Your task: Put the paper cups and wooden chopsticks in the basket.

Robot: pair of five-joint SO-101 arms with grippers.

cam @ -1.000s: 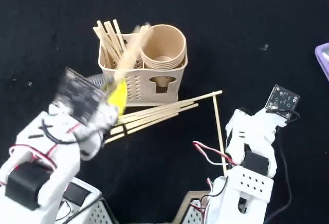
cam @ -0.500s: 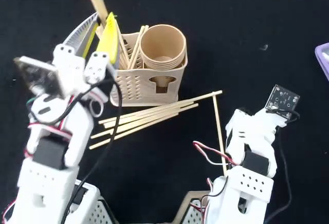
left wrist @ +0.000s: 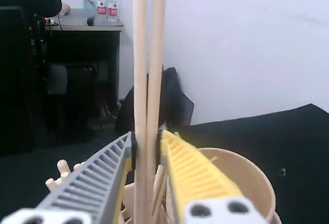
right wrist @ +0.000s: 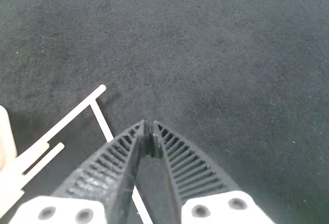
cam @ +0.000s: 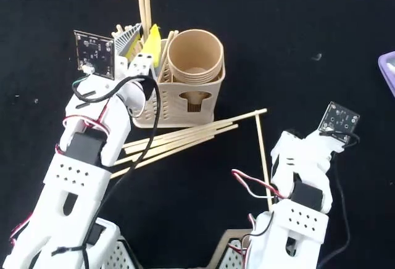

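The pair of wooden chopsticks (left wrist: 146,54), smooth, round, pale sticks, stands upright over the basket (cam: 179,105), clamped in the left tool (left wrist: 145,137). The nested paper cups (cam: 195,56) already sit in that perforated plastic basket. Several loose chopsticks (cam: 179,138) lie on the black, felt-like tabletop (cam: 296,47), yet to be collected. The right tool (right wrist: 146,131) is closed and empty.

White wall (left wrist: 247,44) behind, plain and bright. Grey desk (left wrist: 85,27) in the far corner, two bottles (left wrist: 111,5) on it. Black matte table (cam: 296,47) in front.
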